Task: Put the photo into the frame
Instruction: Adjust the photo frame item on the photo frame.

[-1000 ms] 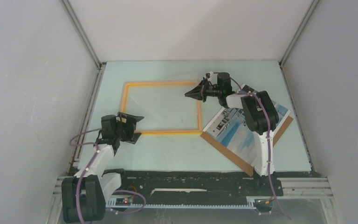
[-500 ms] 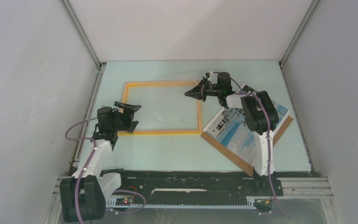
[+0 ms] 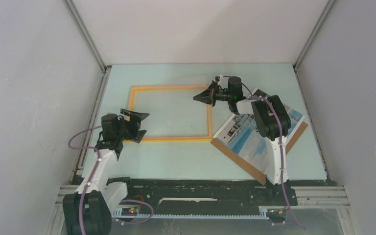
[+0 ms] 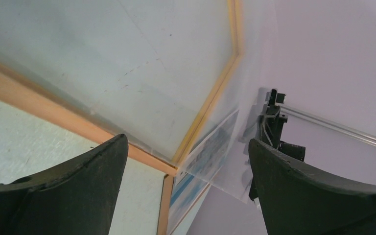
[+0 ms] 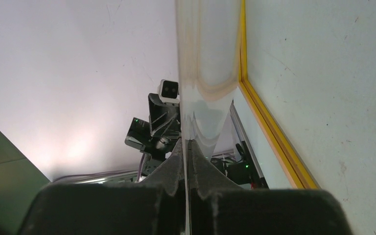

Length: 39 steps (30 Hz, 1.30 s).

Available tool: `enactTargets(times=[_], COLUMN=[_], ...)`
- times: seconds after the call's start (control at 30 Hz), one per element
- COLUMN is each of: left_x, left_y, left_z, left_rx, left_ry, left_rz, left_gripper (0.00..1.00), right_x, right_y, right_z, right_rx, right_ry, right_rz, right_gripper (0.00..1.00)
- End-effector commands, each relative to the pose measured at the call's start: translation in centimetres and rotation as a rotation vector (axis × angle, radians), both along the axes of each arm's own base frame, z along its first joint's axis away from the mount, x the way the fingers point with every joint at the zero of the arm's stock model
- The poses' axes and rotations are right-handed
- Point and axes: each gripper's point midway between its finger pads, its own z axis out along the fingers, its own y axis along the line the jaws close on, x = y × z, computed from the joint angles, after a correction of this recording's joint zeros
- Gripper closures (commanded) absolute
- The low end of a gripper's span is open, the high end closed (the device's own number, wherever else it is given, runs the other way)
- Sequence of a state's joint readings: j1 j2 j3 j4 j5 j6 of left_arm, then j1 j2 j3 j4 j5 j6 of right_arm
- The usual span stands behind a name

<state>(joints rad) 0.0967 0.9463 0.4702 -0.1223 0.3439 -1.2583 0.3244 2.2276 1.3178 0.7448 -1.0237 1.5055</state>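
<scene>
— Left arm (image 3: 100,164) first?
— Rises from the near-left corner and leans toward the far side. Bends at the wrist, turning the left gripper (image 3: 144,124) to the right. Holds both fingers (image 4: 78,191) spread wide apart.
— And the right arm (image 3: 275,147)?
— Stands up from the near right, folds sharply at the elbow, then stretches far and left. Points the right gripper (image 3: 198,97) leftward, well apart from the left gripper. Presses the pads (image 5: 172,168) tight together on the edge of a clear pane (image 5: 208,58).
</scene>
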Motion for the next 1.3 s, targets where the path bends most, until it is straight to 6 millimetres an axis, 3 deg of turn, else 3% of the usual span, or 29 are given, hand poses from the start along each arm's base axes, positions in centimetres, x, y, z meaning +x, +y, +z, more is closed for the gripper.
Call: enactTargets(times=[0.0,0.17,0.33,0.4,0.53,0.7,0.8,0.97,1.27], left_x=[-1.5,-2.3,-2.0,-1.9,-1.1,0.2,1.3,0.7,0.3], left_y=[0.2,0.0,1.8,1.1,0.0,1.4,1.1,1.6,2.9], left_z=[0.4,0.2,0.3,-0.5,-1.4,-1.5,-0.8,-1.7,-1.9], left_rx=[0.04,0.039,0.168,0.117,0.019,0.106,0.091,0.096,0.152], left_ry=[0.013,0.033,0.042,0.086,0.065,0.033,-0.022,0.016,0.006], left_rz=[-0.017,-0.028,-0.006,-0.035,-0.041,-0.016,-0.038,-0.029,-0.007], left_gripper=[0.0,0.0,0.0,0.0,0.0,0.0,0.0,0.0,0.0], right_x=[-0.2,-0.4,-0.5,-0.5,-0.4,-0.5,-0.8,-1.1,-2.7], right_y=[0.4,0.3,0.2,0.2,0.3,0.2,0.0,-0.6,-2.5], right_z=[1.5,1.6,1.7,1.8,2.2,2.5,2.7,3.2,2.5], right_rx=[0.023,0.019,0.015,0.017,0.036,0.046,0.048,0.055,0.018], right_ry=[-0.058,-0.064,-0.066,-0.069,-0.068,-0.067,-0.069,-0.075,-0.081], right_rz=[0.02,0.025,0.028,0.024,0.019,0.025,0.03,0.035,0.067], right_gripper=[1.0,1.0,1.0,1.0,1.0,1.0,1.0,1.0,1.0])
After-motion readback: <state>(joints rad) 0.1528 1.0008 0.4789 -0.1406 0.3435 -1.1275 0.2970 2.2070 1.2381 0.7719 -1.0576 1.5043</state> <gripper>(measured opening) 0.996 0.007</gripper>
